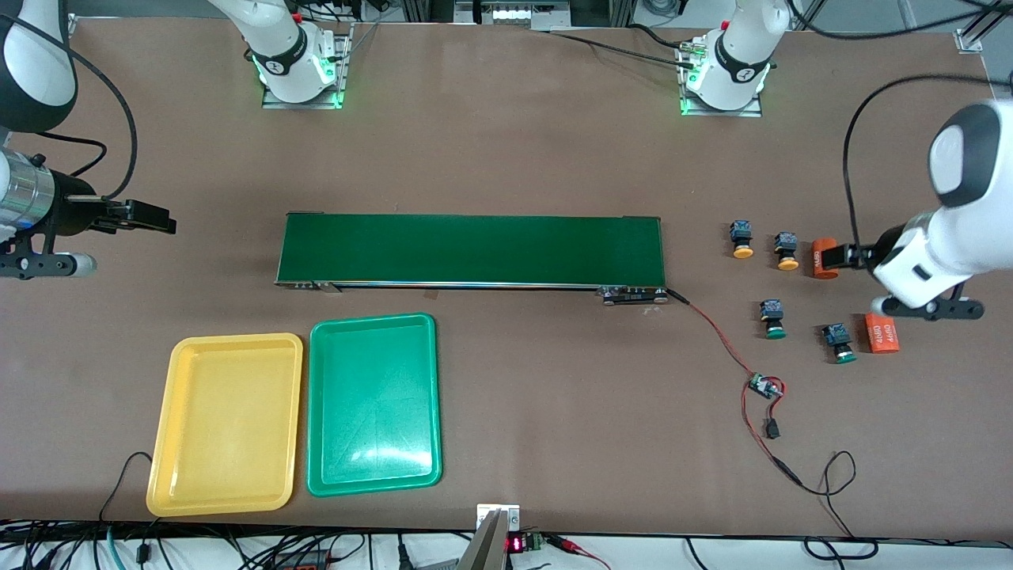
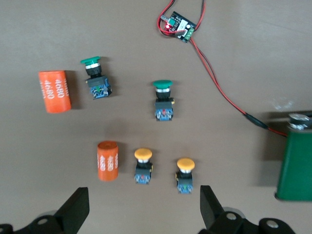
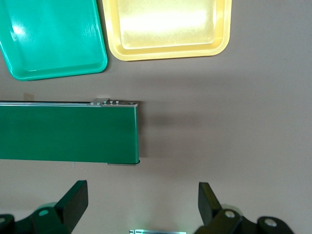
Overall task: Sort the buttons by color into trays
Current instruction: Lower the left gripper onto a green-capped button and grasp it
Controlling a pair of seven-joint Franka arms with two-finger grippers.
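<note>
Two yellow-capped buttons [image 1: 741,239] [image 1: 787,251] lie on the table at the left arm's end, past the belt. Two green-capped buttons [image 1: 773,319] [image 1: 839,343] lie nearer the front camera. My left gripper [image 1: 839,256] hangs open over the table beside the yellow pair. In the left wrist view its fingers [image 2: 77,208] stand wide apart with nothing between them, close to the yellow caps [image 2: 143,155] [image 2: 185,165]. The yellow tray [image 1: 225,423] and the green tray [image 1: 372,404] lie side by side, both bare. My right gripper [image 1: 154,218] waits open over the table at the right arm's end.
A long dark-green conveyor belt [image 1: 471,249] crosses the middle of the table. Two orange cylinders [image 1: 825,259] [image 1: 882,333] lie beside the buttons. A small circuit board [image 1: 764,386] with red and black wires runs from the belt toward the front edge.
</note>
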